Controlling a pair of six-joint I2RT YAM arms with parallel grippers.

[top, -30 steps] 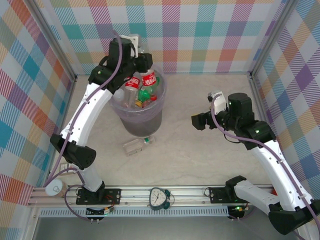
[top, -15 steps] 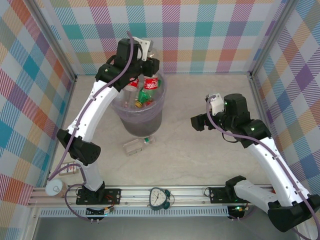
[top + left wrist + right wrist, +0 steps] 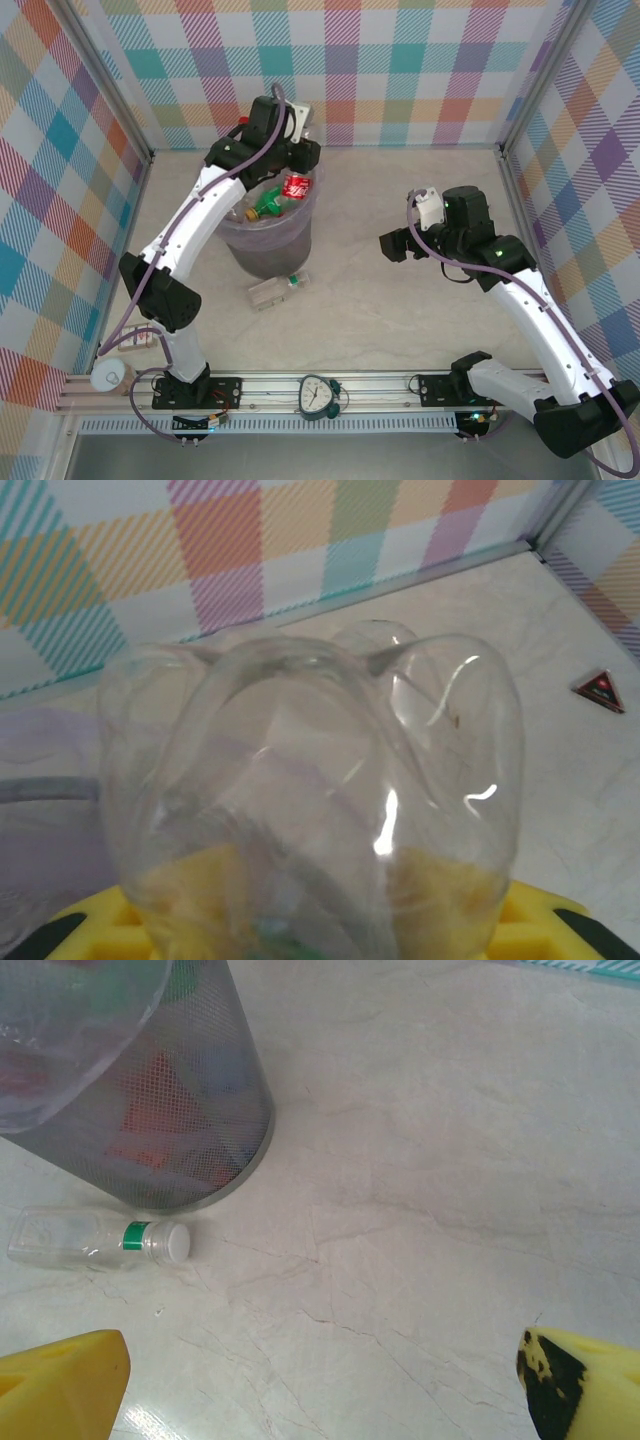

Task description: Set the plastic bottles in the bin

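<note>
The left gripper (image 3: pixel 298 152) hangs over the far rim of the bin (image 3: pixel 265 255), its jaws closed on a clear bottle (image 3: pixel 310 780). In the left wrist view, the bottle's lobed base points out toward the checked wall (image 3: pixel 250 550) and the yellow fingers (image 3: pixel 90 930) press on either side of it. The bin, a grey mesh bucket with a pale plastic liner, stands toward the back left of the worktop (image 3: pixel 400 330). Inside lie several bottles, among them a red-labelled bottle (image 3: pixel 297 186) and a green bottle (image 3: pixel 268 205).

One loose bottle (image 3: pixel 275 292) lies on its side on the worktop, just in front of the bin's foot. The right wrist view shows it clear, with a white cap and a green band at the neck, close to the mesh wall; whether they touch cannot be told.

The right gripper (image 3: pixel 392 244) hovers above the worktop to the right of the bin, well apart from it. Its jaws stand wide and hold nothing, the yellow fingertips (image 3: pixel 60 1380) at the lower corners of its own view.

A small round clock (image 3: pixel 318 395) sits on the rail between the arm bases, and a white cup (image 3: pixel 108 376) stands at the near left corner.
</note>
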